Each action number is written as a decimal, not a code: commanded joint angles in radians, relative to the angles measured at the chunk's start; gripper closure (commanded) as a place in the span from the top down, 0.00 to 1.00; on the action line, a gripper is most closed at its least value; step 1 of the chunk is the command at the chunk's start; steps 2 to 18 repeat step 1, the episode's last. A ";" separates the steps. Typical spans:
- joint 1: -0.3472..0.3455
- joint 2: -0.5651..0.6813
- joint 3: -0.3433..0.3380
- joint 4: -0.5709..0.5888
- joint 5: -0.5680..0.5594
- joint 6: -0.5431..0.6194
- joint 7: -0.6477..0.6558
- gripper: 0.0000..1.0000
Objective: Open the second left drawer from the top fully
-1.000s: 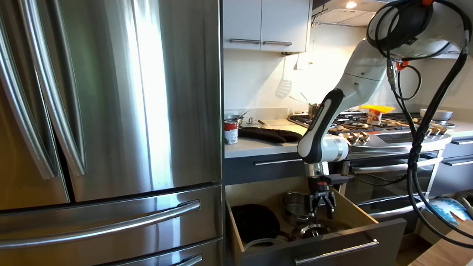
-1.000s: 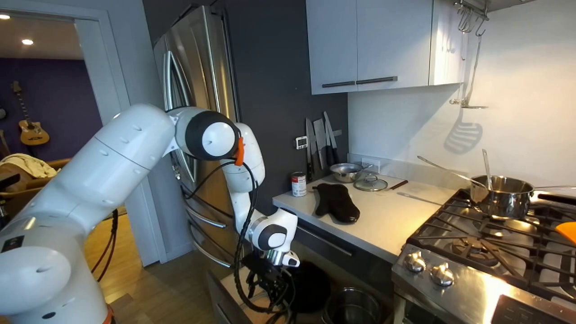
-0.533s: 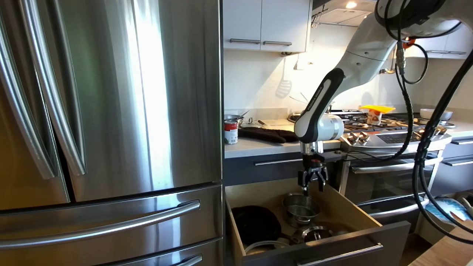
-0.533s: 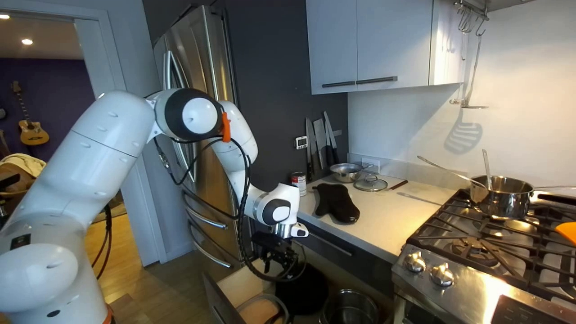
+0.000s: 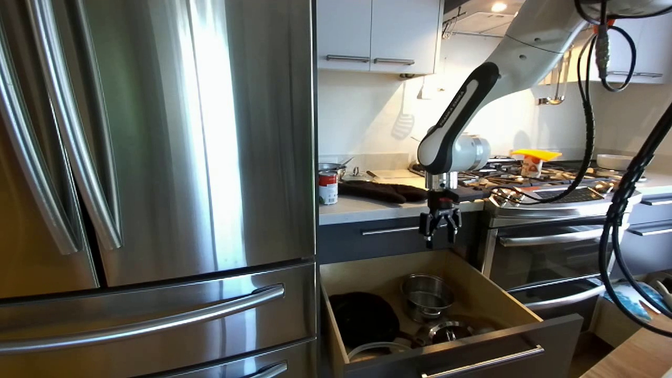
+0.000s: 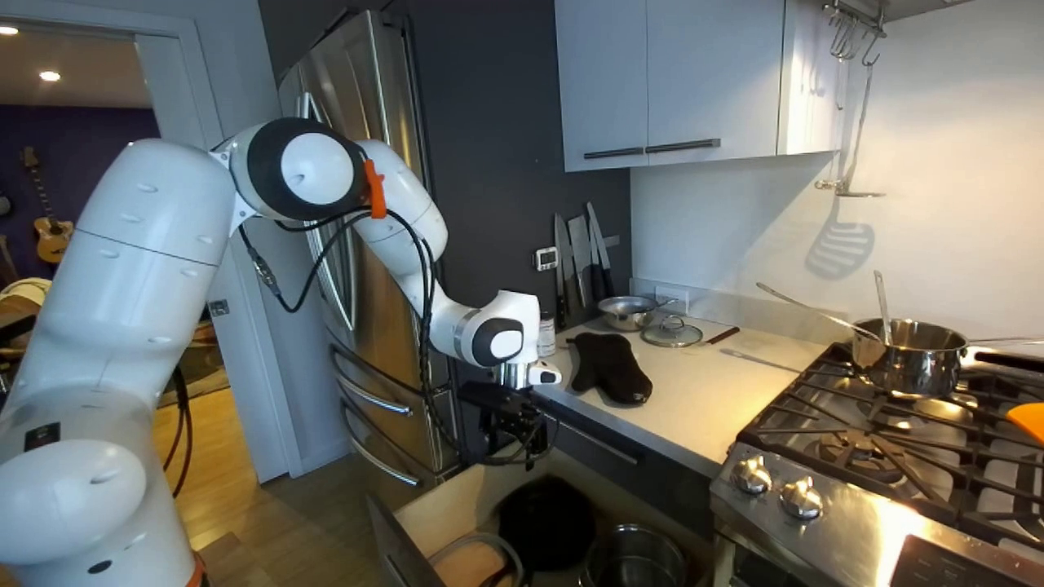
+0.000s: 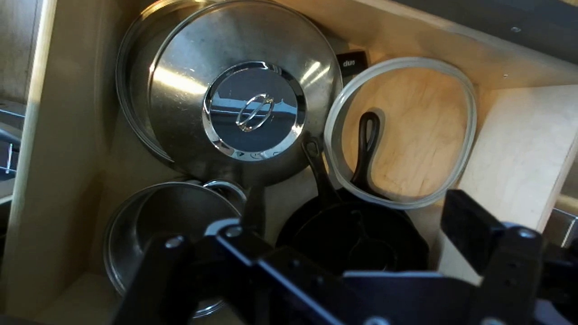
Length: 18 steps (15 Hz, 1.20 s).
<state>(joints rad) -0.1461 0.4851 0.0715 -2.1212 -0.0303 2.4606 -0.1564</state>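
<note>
The second left drawer from the top [image 5: 551,336] stands pulled far out, with its dark grey front, silver bar handle [image 5: 483,362] and pale wood inner walls in view. It also shows in an exterior view [image 6: 401,542], partly cut off by the frame's bottom edge. The wrist view looks down into it, with its pale side wall [image 7: 519,144] at the right. My gripper [image 5: 441,241] is above the drawer's rear part, in front of the shallower top drawer. In the wrist view its fingers [image 7: 361,210] are wide apart with nothing between them. It touches neither the handle nor the drawer.
Inside the drawer are a steel pot [image 7: 171,212], a steel lid [image 7: 248,90], black pans [image 7: 352,234] and a clear ring-shaped rim [image 7: 469,113]. The closed shallower drawer [image 5: 346,239] is above. The fridge [image 5: 157,157] and oven [image 5: 551,252] flank the stack.
My gripper has risen from inside the drawer to above its rim and back toward the counter. The drawer front moved slightly outward between the first two moments, then stayed still.
</note>
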 commanded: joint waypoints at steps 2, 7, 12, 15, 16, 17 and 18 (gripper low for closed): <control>0.023 0.000 -0.022 -0.001 0.017 -0.002 -0.011 1.00; 0.023 0.000 -0.022 -0.001 0.017 -0.002 -0.011 1.00; 0.023 0.000 -0.022 -0.001 0.017 -0.002 -0.011 1.00; 0.023 0.000 -0.022 -0.001 0.017 -0.002 -0.011 1.00; 0.023 0.000 -0.022 -0.001 0.017 -0.002 -0.011 1.00; 0.023 0.000 -0.022 -0.001 0.017 -0.002 -0.011 1.00; 0.023 0.000 -0.022 -0.001 0.017 -0.002 -0.011 1.00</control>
